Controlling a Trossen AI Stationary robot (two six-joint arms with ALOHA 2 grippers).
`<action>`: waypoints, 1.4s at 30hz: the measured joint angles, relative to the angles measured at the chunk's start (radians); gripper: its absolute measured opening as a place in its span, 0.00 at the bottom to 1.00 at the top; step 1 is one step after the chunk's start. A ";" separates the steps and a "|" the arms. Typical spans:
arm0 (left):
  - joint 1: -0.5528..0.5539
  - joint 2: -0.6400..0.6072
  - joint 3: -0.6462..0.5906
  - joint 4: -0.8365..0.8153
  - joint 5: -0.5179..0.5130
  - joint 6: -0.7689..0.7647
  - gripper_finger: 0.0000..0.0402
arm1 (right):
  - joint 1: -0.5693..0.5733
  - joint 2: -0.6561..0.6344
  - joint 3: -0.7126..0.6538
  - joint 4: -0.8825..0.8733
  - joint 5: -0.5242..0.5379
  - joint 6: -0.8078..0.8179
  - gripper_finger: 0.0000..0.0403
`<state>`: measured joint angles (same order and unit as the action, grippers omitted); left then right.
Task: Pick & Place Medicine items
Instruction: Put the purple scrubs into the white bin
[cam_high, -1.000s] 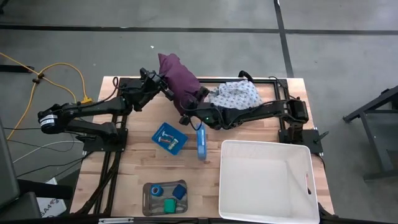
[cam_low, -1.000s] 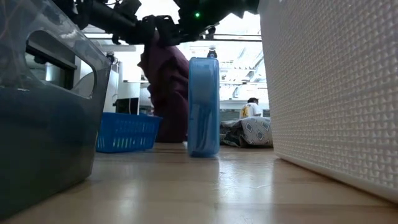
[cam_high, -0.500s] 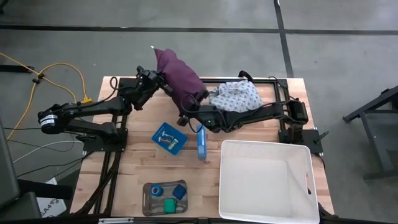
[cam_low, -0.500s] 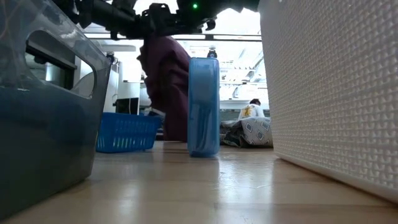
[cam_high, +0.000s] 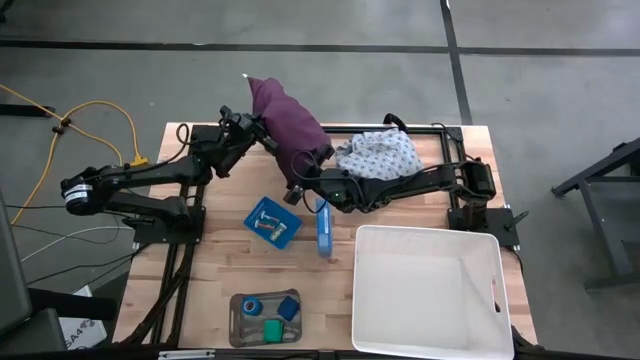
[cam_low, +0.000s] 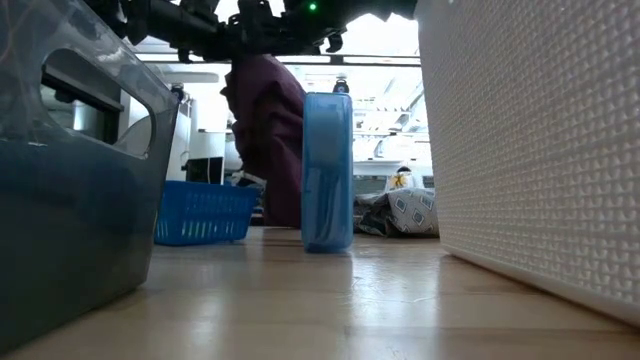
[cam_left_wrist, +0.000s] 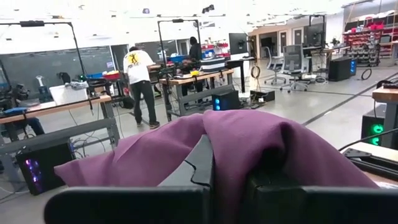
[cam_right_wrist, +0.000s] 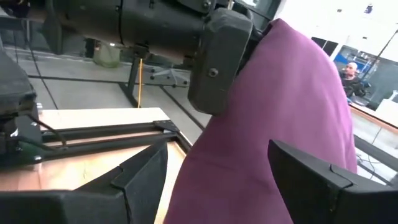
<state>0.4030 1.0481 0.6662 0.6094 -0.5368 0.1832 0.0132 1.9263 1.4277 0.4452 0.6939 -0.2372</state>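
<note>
Two grippers are engaged on one purple cloth bag (cam_high: 288, 118) held above the back of the table (cam_high: 215, 262). My left gripper (cam_high: 254, 131) is clamped shut on the bag's upper edge and suspends it. My right gripper (cam_high: 297, 187) stands partly open at the hanging lower end; in the right wrist view the fabric lies between my fingers (cam_right_wrist: 311, 177) without being pinched. The medicine items are elsewhere: a blue roll (cam_high: 253, 306), a green roll (cam_high: 271, 327) and a small blue block (cam_high: 289, 307) sit in the clear tray (cam_high: 236, 324) at the front edge. A blue basket (cam_high: 271, 222) lies mid-table with small pale pieces inside; what they are I cannot tell. Just beside it a blue case (cam_high: 324, 229) stands on edge, and the white bin (cam_high: 424, 291) occupies the front right corner. A patterned cloth (cam_high: 380, 152) lies at the back. I judge the current step to be spreading the bag's mouth so items can go in; none are yet picked. The next move calls for closing my right fingers on one fabric layer only, then drawing apart from the left gripper without tearing the bag from its grip.
</note>
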 joint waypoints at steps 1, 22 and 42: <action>-0.003 0.000 0.000 -0.001 0.000 0.003 0.03 | 0.000 0.000 0.000 -0.003 -0.005 -0.001 0.66; -0.020 0.000 0.001 -0.004 0.002 0.029 0.03 | 0.000 0.000 0.000 -0.015 0.102 -0.021 0.70; -0.020 0.000 0.001 -0.013 0.000 0.027 0.03 | -0.010 0.000 0.000 -0.024 0.037 0.060 0.81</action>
<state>0.3828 1.0481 0.6670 0.5964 -0.5365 0.2104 0.0036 1.9263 1.4277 0.4210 0.7307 -0.1772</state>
